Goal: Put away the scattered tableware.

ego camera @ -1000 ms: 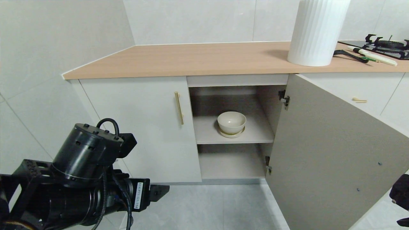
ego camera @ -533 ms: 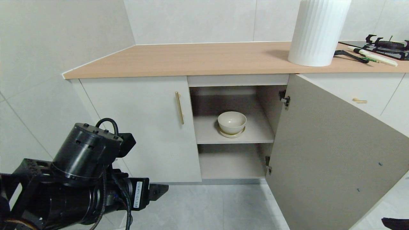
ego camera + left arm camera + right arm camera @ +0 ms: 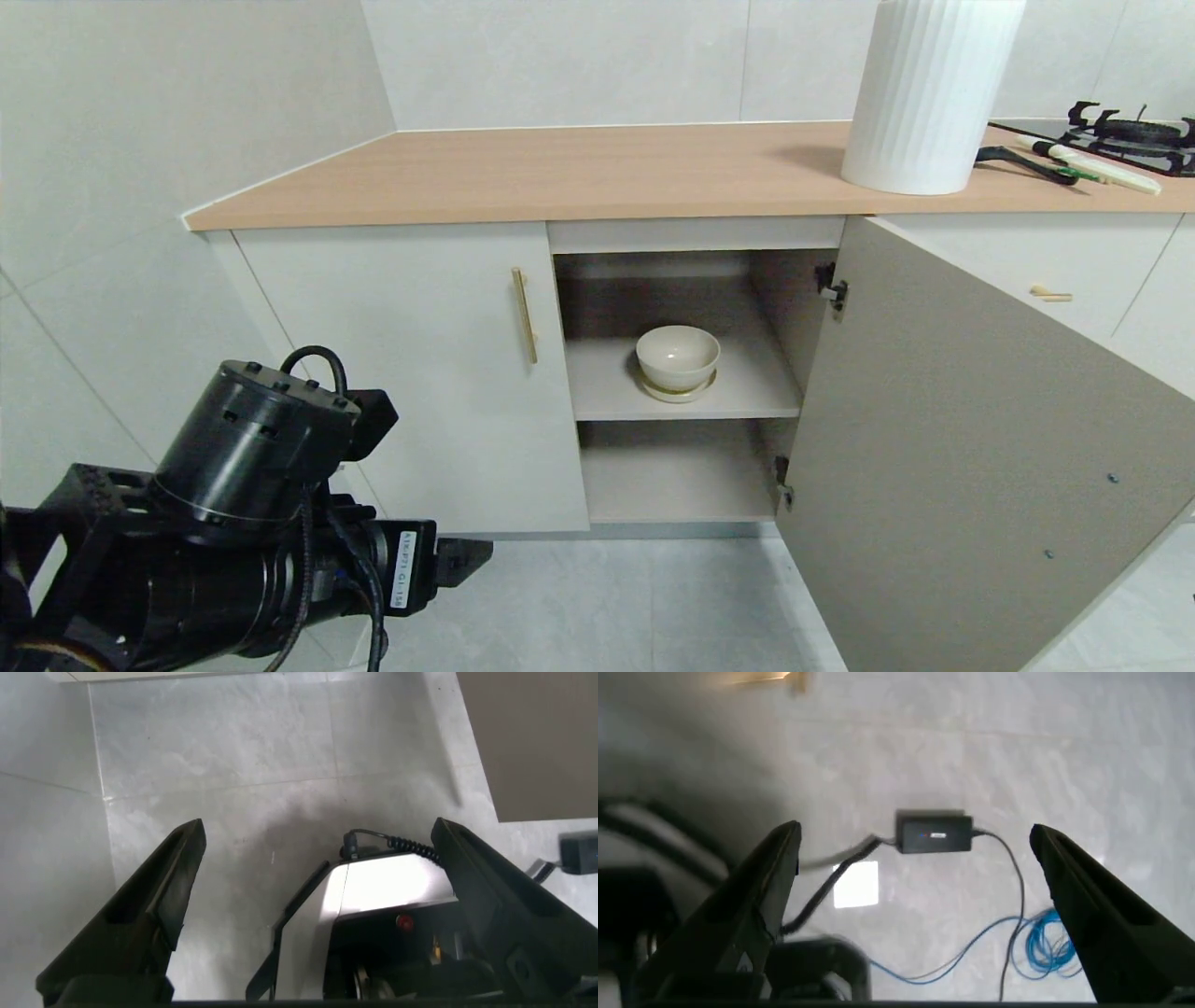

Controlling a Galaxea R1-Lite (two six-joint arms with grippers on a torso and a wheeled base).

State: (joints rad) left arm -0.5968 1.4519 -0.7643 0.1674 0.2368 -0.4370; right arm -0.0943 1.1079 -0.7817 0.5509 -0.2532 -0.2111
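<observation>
Clearly, left gripper and right gripper both gape, empty, above grey floor; the round cream ceramic bowl sits on the cabinet's upper shelf, hiding most of its pale saucer.

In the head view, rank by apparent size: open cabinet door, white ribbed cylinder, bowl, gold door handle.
1. open cabinet door, nearest the camera, so inflated.
2. white ribbed cylinder, top cut off.
3. bowl.
4. gold door handle, thin.

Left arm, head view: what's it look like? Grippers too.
Left arm: matte black, with a cylindrical joint housing dotted with screw holes, looped black cables, a white printed label. Left gripper and right gripper: black, tapered, wedge-shaped fingers.
</observation>
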